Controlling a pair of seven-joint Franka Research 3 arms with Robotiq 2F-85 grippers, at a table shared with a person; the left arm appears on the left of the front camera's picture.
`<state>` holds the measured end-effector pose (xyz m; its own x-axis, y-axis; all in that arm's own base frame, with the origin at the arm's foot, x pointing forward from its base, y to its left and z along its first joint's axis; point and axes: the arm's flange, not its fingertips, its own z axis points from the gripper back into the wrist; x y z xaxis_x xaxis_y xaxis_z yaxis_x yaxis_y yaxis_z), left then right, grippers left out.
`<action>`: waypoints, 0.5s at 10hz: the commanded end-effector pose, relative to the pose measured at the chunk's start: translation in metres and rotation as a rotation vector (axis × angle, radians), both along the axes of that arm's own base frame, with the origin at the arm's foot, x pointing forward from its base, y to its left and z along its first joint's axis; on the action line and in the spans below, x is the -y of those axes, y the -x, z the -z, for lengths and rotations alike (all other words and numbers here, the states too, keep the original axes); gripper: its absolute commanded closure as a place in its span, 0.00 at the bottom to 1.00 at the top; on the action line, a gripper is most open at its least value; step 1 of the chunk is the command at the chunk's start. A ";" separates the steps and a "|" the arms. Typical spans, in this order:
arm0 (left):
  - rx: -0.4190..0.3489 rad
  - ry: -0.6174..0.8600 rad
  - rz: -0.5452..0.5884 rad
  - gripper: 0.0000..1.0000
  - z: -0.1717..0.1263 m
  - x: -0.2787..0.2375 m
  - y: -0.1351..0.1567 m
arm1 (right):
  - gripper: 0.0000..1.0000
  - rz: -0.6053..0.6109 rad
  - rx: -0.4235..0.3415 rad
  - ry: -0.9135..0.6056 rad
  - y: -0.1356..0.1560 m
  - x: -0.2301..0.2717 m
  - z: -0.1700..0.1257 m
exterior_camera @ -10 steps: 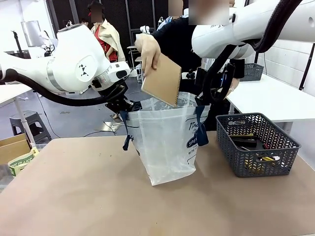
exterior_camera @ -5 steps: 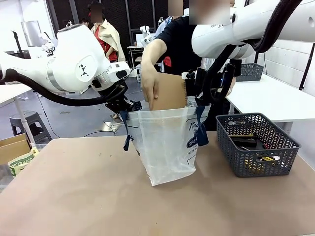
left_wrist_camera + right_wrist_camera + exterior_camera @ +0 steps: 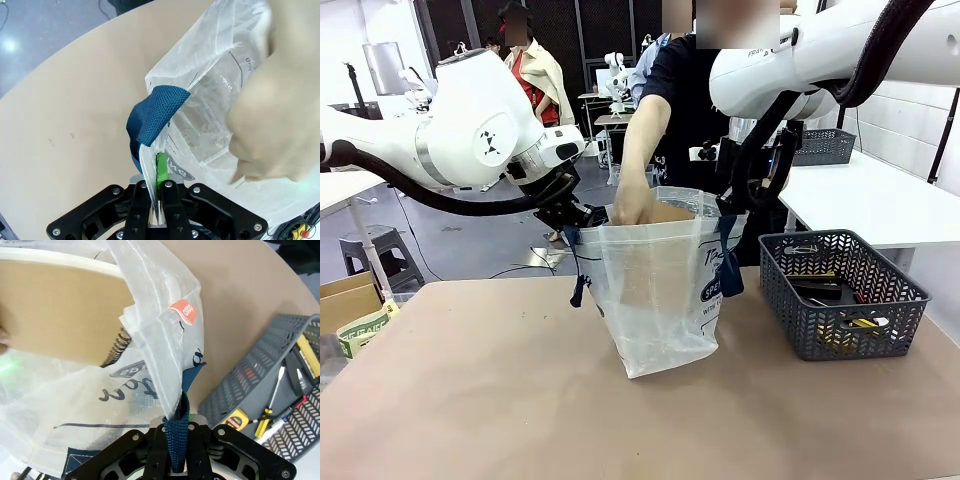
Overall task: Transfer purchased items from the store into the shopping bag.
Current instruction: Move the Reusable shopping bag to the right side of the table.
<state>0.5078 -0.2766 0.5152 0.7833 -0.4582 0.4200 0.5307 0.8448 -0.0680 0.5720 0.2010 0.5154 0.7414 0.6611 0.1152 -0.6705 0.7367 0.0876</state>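
Note:
The translucent shopping bag point(image 3: 660, 300) stands open mid-table, stretched between both grippers. My left gripper point(image 3: 582, 222) is shut on its left rim beside the navy handle point(image 3: 155, 120), the rim pinched between the green pads point(image 3: 161, 172). My right gripper point(image 3: 728, 205) is shut on the right rim and navy strap point(image 3: 176, 437). A person's hand point(image 3: 632, 203) pushes a flat brown spiral notebook point(image 3: 645, 270), also point(image 3: 60, 310), down inside the bag. The store, a dark grey lattice basket point(image 3: 895, 300), sits to the right holding several small items point(image 3: 820, 288), among them a yellow tape measure point(image 3: 235, 417).
The person stands at the far side behind the bag. A cardboard box point(image 3: 348, 300) sits off the table's left edge. A white table point(image 3: 880, 200) with another grey basket point(image 3: 832, 146) lies at the back right. Bare tabletop point(image 3: 520, 400) spreads in front of the bag.
The person's hand has lowered the brown notebook from above the bag's mouth down into the bag. Both grippers have held still on the rim.

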 end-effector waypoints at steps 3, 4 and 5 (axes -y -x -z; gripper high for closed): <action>0.004 -0.004 -0.007 1.00 0.000 -0.001 -0.001 | 1.00 0.004 -0.001 0.000 0.000 0.001 0.000; 0.004 -0.004 -0.007 1.00 0.000 -0.001 -0.001 | 1.00 0.004 -0.001 0.000 0.000 0.001 0.000; 0.004 -0.004 -0.007 1.00 0.000 -0.001 -0.001 | 1.00 0.004 -0.001 0.000 0.000 0.001 0.000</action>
